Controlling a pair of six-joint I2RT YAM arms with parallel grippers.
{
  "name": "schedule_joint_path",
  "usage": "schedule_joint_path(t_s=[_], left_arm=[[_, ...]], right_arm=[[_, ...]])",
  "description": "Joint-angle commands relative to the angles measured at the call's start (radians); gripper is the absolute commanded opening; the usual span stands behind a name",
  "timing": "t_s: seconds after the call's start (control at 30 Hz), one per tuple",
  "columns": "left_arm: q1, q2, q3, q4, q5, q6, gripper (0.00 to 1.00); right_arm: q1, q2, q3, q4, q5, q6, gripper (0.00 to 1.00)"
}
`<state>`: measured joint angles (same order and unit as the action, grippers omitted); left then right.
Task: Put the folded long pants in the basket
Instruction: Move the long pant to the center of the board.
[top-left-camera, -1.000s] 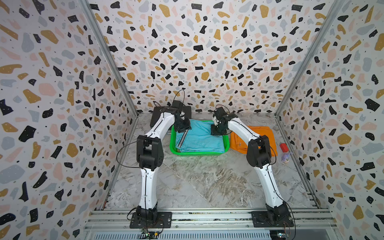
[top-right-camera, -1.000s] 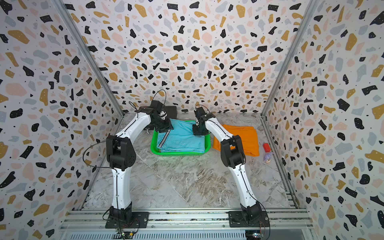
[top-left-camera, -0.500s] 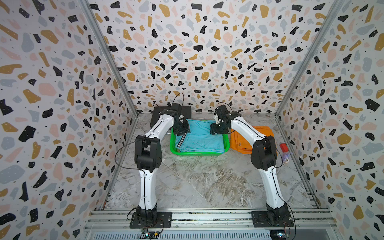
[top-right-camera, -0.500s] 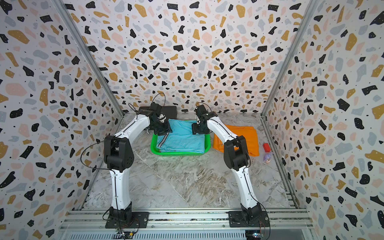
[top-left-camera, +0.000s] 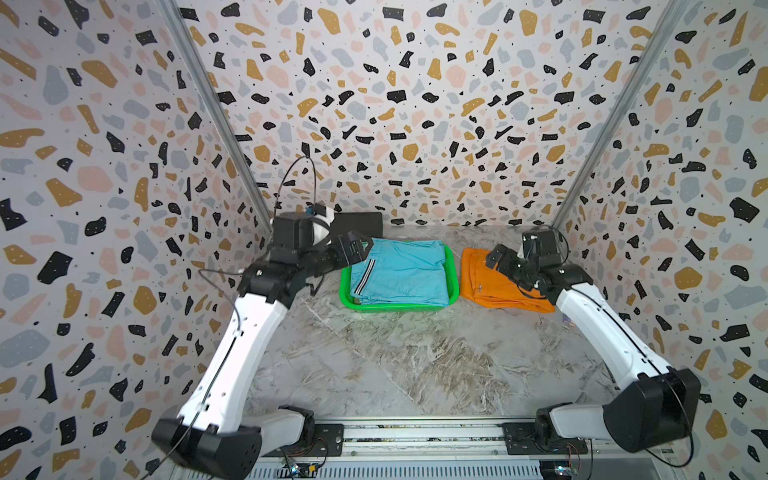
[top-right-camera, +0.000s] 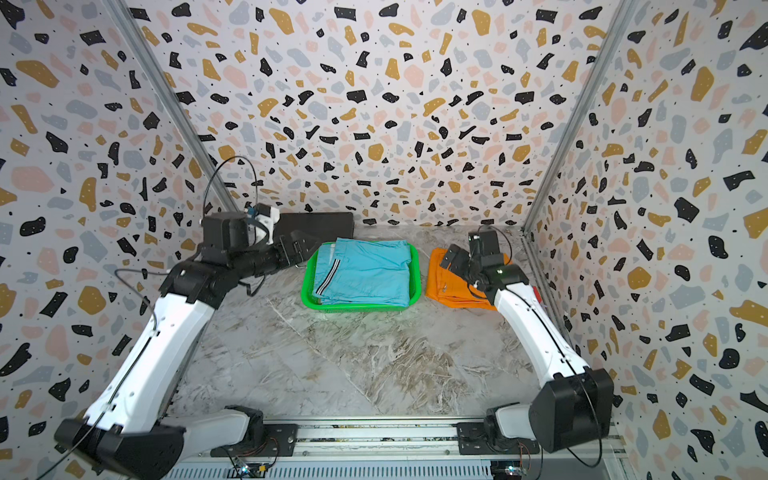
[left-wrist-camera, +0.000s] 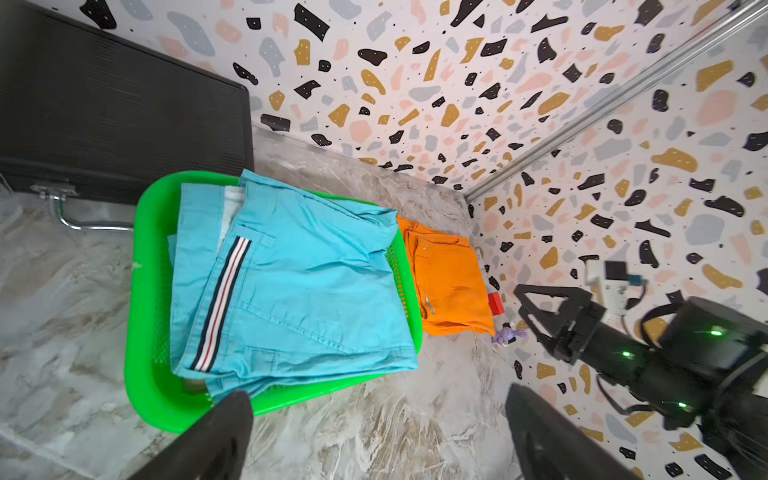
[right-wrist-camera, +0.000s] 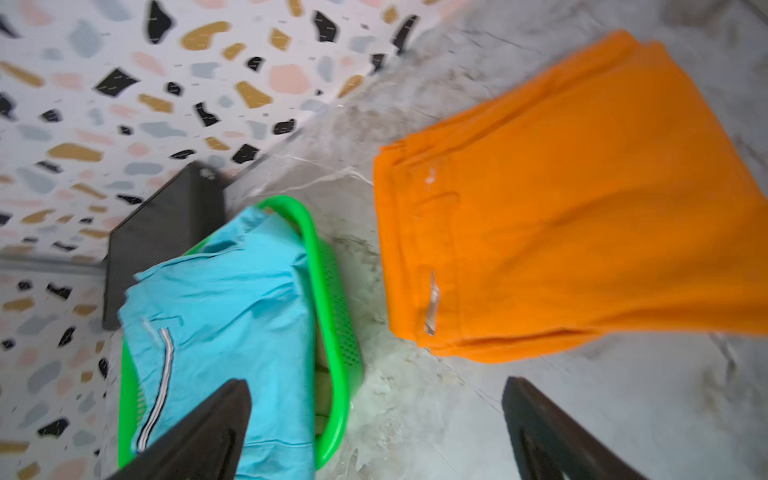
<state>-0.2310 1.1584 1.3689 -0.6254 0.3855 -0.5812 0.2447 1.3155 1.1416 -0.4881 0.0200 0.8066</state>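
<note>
Two pairs of folded long pants are in sight. The folded turquoise cloth pants (top-left-camera: 405, 270), with a black-and-white side stripe, lie in the one bright green rectangular plastic basket (top-left-camera: 399, 308) with mesh walls. They fill it to the rim (whatever lies beneath them is mostly hidden). The folded plain orange cloth pants (top-left-camera: 484, 293) lie flat on the table just right of the basket, with a narrow strip of bare surface between.

One flat black ribbed box (left-wrist-camera: 116, 104) with a metal handle stands just behind the basket's left rear corner. Two small things sit near the right wall: a small red block (left-wrist-camera: 496, 305) and a small purple object (left-wrist-camera: 509, 336).

There are two white-and-black arms. The left gripper (left-wrist-camera: 376, 395) hovers by the basket's left rear corner, its fingers spread wide with nothing between them. The right gripper (right-wrist-camera: 376, 384) hangs above the orange pants, equally wide and empty.

The surface is a grey marbled tabletop (top-left-camera: 395, 365) with brown veining. Three terrazzo-patterned wall panels (top-left-camera: 415, 104) enclose it, joined by two aluminium corner posts (top-left-camera: 214, 104). One metal rail (top-left-camera: 415, 436) along the front carries both arm bases.
</note>
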Motion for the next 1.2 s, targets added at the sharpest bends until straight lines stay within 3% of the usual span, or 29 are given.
schedule_joint_path(t_s=[0.0, 0.17, 0.3, 0.77, 0.93, 1.03, 1.17], left_arm=[[-0.005, -0.107, -0.177, 0.154, 0.027, -0.097, 1.0], [-0.004, -0.273, -0.385, 0.19, 0.016, -0.183, 1.0], [-0.004, -0.342, -0.473, 0.185, -0.004, -0.2, 1.0], [-0.005, -0.344, -0.495, 0.146, 0.012, -0.174, 1.0], [-0.005, -0.344, -0.505, 0.135, 0.011, -0.171, 1.0], [-0.005, -0.343, -0.515, 0.133, 0.008, -0.173, 1.0], [-0.004, -0.328, -0.519, 0.136, 0.005, -0.173, 1.0]], right_arm=[[-0.001, -0.022, -0.13, 0.058, 0.089, 0.201, 1.0], [-0.052, 0.021, -0.281, 0.173, 0.03, 0.305, 1.0], [-0.088, 0.128, -0.29, 0.244, -0.006, 0.321, 0.97], [-0.131, 0.413, -0.149, 0.325, 0.083, 0.286, 0.92], [-0.139, 0.373, -0.16, 0.344, -0.02, 0.289, 0.81], [-0.14, 0.284, -0.212, 0.357, -0.047, 0.304, 0.85], [-0.139, 0.199, -0.259, 0.393, 0.009, 0.293, 0.96]])
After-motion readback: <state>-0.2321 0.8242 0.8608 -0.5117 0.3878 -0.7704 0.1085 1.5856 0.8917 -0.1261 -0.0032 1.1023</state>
